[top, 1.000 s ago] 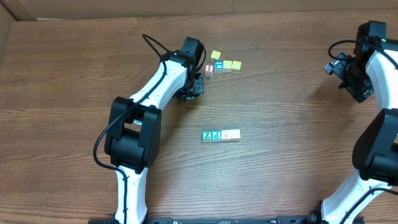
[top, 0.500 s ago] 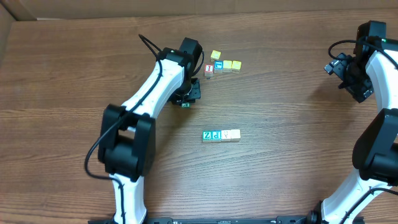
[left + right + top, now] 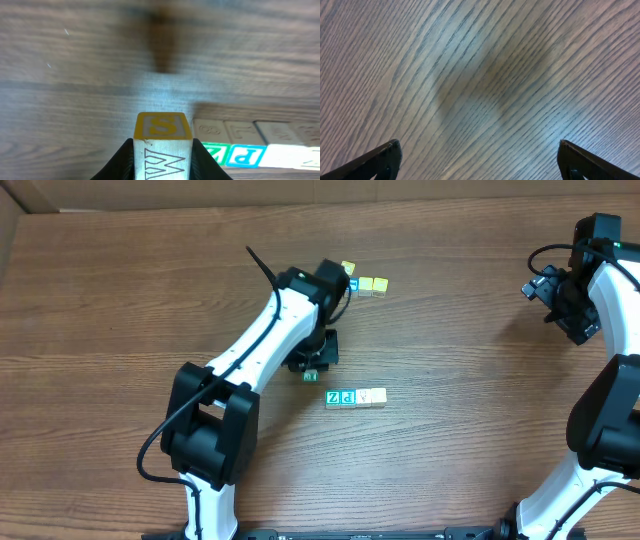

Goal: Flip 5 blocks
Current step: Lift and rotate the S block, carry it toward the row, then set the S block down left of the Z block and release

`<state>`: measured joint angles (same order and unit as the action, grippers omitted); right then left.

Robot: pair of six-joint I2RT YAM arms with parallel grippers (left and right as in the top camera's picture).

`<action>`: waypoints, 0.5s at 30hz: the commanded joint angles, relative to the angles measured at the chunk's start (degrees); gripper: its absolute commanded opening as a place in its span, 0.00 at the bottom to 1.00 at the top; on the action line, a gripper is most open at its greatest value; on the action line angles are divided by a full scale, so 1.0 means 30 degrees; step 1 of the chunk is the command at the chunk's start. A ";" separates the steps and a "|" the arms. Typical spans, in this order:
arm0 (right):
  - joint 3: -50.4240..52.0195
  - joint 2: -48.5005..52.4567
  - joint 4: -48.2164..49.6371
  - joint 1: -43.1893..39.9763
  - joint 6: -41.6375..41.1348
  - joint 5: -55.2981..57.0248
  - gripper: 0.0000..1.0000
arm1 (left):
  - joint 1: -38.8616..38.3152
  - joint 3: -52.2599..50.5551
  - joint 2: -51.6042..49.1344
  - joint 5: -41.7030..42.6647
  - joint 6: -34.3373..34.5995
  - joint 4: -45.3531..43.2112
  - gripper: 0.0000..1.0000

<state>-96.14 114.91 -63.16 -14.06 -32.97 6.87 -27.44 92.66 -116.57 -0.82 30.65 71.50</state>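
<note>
My left gripper [image 3: 162,156] is shut on a wooden letter block [image 3: 162,142] with a yellow-framed "S" face and an outlined "W" side. It hangs just above the table, left of a row of blocks: green "Z" [image 3: 216,152], blue "P" [image 3: 246,155], then pale ones running off to the right. From overhead the row reads "Z" [image 3: 333,398], "P" [image 3: 348,397], a whitish block [image 3: 364,396] and a cream block [image 3: 378,395]. The left gripper [image 3: 314,363] is up-left of it, the held block showing just below its fingers. My right gripper [image 3: 480,160] is open over bare wood.
A cluster of yellow cubes [image 3: 372,284] with a blue-letter cube [image 3: 353,283] sits behind the left arm, partly hidden by it. The right gripper [image 3: 562,302] is at the far right edge of the wooden table [image 3: 470,430].
The left arm has swung from beside the upper cluster down toward the row, carrying the block. The right arm has not moved.
</note>
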 commanded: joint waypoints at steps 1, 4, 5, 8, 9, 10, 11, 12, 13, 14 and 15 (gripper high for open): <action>-0.0321 -0.0517 0.0015 0.0000 0.0080 0.0197 1.00 | -0.0240 -0.0925 0.0240 0.0226 0.1122 -0.0160 0.23; -0.0321 -0.0517 0.0015 0.0000 0.0080 0.0189 1.00 | -0.0248 -0.1712 0.0240 0.0233 0.1224 -0.0721 0.23; -0.0321 -0.0517 0.0015 0.0000 0.0080 0.0197 1.00 | -0.0248 -0.2106 0.0240 0.0313 0.1239 -0.1005 0.23; -0.0321 -0.0517 0.0015 0.0000 0.0080 0.0197 1.00 | -0.0248 -0.2674 0.0240 0.0663 0.1239 -0.1501 0.23; -0.0321 -0.0517 0.0015 0.0000 0.0080 0.0189 1.00 | -0.0248 -0.2892 0.0240 0.0962 0.1231 -0.1836 0.23; -0.0321 -0.0517 0.0015 0.0000 0.0080 0.0197 1.00 | -0.0248 -0.3038 0.0240 0.1180 0.1231 -0.2076 0.24; -0.0321 -0.0517 0.0015 0.0000 0.0080 0.0197 1.00 | -0.0248 -0.3118 0.0240 0.1290 0.1231 -0.2208 0.24; -0.0321 -0.0517 0.0015 0.0000 0.0080 0.0197 1.00 | -0.0248 -0.3206 0.0240 0.1362 0.1224 -0.2331 0.25; -0.0321 -0.0517 0.0015 0.0000 0.0080 0.0197 1.00 | -0.0248 -0.3279 0.0240 0.1399 0.1231 -0.2397 0.26; -0.0321 -0.0517 0.0015 0.0000 0.0080 0.0189 1.00 | -0.0248 -0.3330 0.0240 0.1435 0.1231 -0.2412 0.27; -0.0321 -0.0517 0.0015 0.0000 0.0080 0.0189 1.00 | -0.0248 -0.3351 0.0240 0.1435 0.1231 -0.2390 0.27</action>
<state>-96.14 114.91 -63.16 -14.06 -32.99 6.87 -28.05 83.55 -116.57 1.83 33.15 64.62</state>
